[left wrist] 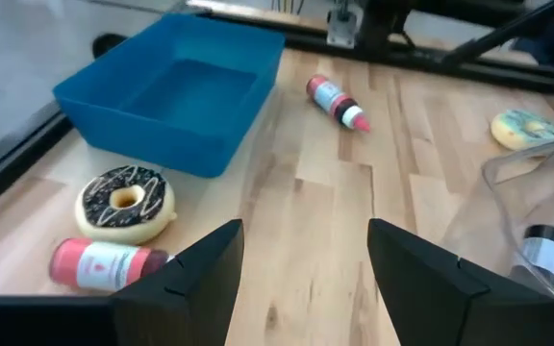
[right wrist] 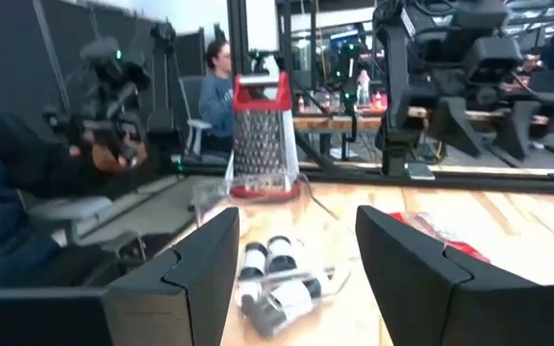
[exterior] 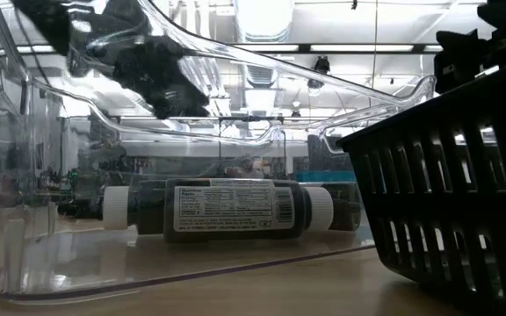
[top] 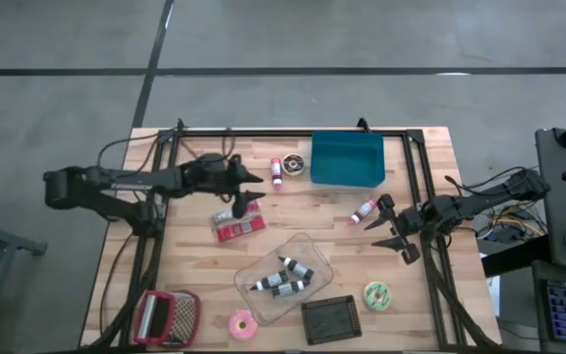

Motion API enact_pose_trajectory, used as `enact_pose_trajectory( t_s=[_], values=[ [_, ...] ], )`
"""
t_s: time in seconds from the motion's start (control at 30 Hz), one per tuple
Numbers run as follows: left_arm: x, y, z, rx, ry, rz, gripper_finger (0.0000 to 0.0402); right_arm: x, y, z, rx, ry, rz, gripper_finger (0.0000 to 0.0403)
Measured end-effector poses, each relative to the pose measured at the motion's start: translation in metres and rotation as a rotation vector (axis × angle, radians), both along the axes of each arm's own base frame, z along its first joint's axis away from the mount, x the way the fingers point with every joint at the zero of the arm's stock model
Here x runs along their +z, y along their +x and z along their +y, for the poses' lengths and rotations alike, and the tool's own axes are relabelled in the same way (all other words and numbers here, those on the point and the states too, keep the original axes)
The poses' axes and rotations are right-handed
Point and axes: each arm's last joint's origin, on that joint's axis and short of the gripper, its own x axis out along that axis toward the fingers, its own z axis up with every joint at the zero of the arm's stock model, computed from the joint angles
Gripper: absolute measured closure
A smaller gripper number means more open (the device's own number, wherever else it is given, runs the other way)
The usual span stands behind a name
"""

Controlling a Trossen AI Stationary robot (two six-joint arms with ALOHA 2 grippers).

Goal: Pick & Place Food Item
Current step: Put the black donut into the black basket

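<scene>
A chocolate donut (top: 295, 165) (left wrist: 123, 202) lies on the table beside a blue bin (top: 347, 159) (left wrist: 171, 91), with a red bottle (top: 276, 172) (left wrist: 99, 264) next to it. A red packet (top: 237, 226) lies flat below my left gripper (top: 256, 187) (left wrist: 301, 235). That gripper hovers open above the table, pointing toward the bin, with nothing between its fingers. A green donut (top: 376, 295) and a pink donut (top: 241, 323) lie near the front edge. My right gripper (top: 388, 224) (right wrist: 296, 221) stands open and empty at the right.
A clear container (top: 283, 275) (exterior: 235, 211) with dark bottles sits mid-table. A black basket (top: 330, 318) (exterior: 455, 202) and a grater (top: 165, 317) (right wrist: 261, 144) stand near the front. A small red-and-white bottle (top: 364, 209) (left wrist: 339, 104) lies between the bin and my right gripper.
</scene>
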Motion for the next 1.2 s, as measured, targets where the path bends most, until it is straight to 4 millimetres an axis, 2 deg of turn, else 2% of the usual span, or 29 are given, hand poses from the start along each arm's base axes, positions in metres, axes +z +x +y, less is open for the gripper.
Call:
enact_pose_trajectory(
  t_s=[0.23, 0.5, 0.83, 1.03, 1.2],
  values=[
    [0.000, 0.037, 0.025, -0.031, -0.020, 0.153, 0.0172, -0.004, 0.002, 0.000, -0.014, -0.001, 0.046, 0.0195],
    [0.006, 0.072, 0.043, -0.138, 0.009, 0.363, 0.0172, -0.013, 0.005, -0.003, -0.162, -0.033, 0.125, 0.0195],
    [0.013, 0.116, 0.063, -0.237, 0.152, 0.419, 0.0171, -0.017, 0.005, -0.003, -0.164, -0.060, 0.162, 0.0195],
    [0.013, 0.134, 0.082, -0.220, 0.105, 0.493, 0.0130, -0.019, 0.005, -0.003, -0.164, -0.066, 0.185, 0.0195],
    [0.003, 0.150, 0.096, -0.218, 0.052, 0.583, 0.0103, -0.020, 0.005, -0.004, -0.164, -0.070, 0.194, 0.0195]
  ],
)
